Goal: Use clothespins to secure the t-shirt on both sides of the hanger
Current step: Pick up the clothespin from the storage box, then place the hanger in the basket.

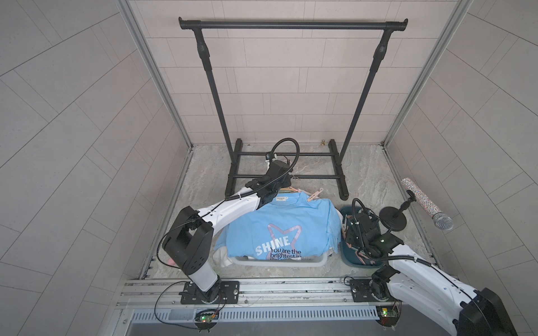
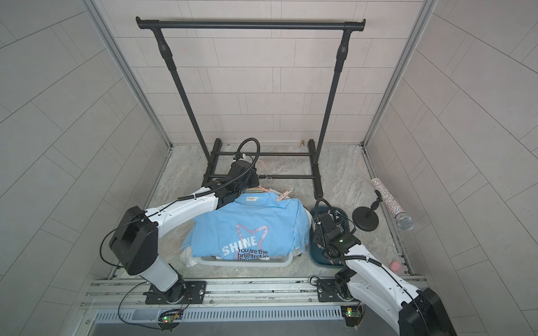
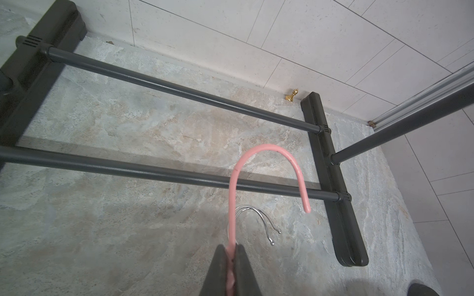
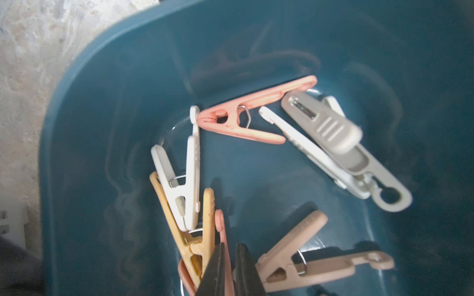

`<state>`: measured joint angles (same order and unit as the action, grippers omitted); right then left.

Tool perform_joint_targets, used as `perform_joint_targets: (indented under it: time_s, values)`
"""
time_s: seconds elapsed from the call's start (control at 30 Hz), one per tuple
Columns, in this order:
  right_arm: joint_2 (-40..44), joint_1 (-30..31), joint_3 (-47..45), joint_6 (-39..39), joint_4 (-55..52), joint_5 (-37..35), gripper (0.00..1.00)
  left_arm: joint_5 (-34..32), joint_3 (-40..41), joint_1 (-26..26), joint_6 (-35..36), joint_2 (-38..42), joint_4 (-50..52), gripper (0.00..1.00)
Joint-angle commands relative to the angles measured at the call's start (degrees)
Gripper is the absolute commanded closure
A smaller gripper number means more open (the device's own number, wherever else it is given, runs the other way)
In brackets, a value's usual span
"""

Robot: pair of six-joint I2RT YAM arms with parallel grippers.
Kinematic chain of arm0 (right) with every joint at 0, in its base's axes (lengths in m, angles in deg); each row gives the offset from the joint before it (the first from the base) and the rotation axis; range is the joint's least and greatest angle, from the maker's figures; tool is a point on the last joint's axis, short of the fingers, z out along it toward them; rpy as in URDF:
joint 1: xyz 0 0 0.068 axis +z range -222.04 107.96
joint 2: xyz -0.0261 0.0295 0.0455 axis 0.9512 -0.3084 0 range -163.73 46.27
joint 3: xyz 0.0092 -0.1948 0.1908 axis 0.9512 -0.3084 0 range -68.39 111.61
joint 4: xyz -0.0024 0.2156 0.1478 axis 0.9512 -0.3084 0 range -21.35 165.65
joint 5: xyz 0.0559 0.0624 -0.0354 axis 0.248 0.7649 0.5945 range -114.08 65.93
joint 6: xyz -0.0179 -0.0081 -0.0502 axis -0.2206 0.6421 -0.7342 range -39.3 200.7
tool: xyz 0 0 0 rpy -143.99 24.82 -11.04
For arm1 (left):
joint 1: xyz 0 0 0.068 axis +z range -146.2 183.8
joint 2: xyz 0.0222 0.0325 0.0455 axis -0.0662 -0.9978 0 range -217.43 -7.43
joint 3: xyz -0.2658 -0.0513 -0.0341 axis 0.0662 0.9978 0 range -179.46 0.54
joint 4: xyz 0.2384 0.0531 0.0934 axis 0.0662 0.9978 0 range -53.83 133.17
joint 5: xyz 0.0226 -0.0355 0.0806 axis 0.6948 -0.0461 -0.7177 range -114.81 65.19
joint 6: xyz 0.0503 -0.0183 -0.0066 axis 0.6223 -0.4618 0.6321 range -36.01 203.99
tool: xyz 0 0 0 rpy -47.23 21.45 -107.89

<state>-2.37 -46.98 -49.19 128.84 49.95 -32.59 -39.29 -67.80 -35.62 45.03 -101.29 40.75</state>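
Note:
A light blue t-shirt [image 1: 279, 229] printed "SHINE" lies over a basket, with one peach clothespin [image 1: 316, 194] clipped at its right shoulder. My left gripper [image 3: 232, 249] is shut on the stem of the hanger's pink hook [image 3: 269, 153] beyond the collar. My right gripper [image 4: 232, 247] reaches into a teal tub [image 4: 102, 102] of clothespins. Its jaws are closed on one arm of a pink clothespin [image 4: 220, 223]. A yellow one [image 4: 209, 210], a white one [image 4: 189, 179], a salmon one [image 4: 246, 115] and a beige one [image 4: 295, 246] lie close by.
The black garment rack [image 1: 291, 24] stands at the back, its base bars [image 3: 179, 89] just past the hook. Metal hooks [image 3: 256, 217] of other hangers lie under the pink hook. The pale laundry basket [image 1: 279, 263] holds the shirt. A microphone on a stand [image 1: 425, 203] is right of the tub.

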Motion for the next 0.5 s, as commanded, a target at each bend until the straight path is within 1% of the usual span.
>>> perform_joint_targets:
  time_s: [0.0, 0.2, 0.3, 0.47]
  values:
    - [-0.32, -0.1, -0.73, 1.49, 1.3, 0.29, 0.88, 0.0, -1.37, -0.31, 0.07, -0.44, 0.89, 1.0]
    - [-0.89, -0.09, -1.71, 2.13, 1.84, 1.04, 0.9, -0.34, -1.3, -0.48, 0.01, -0.21, 0.89, 1.0]
    - [-0.75, -0.09, -1.49, 1.92, 0.65, 0.99, 0.87, -0.29, -1.28, -0.47, -0.16, -0.33, 0.9, 1.0]
    - [2.69, -0.07, -1.17, 2.48, -0.47, 2.17, 0.87, -0.45, -1.36, -0.52, -0.25, -0.18, 1.05, 1.0]
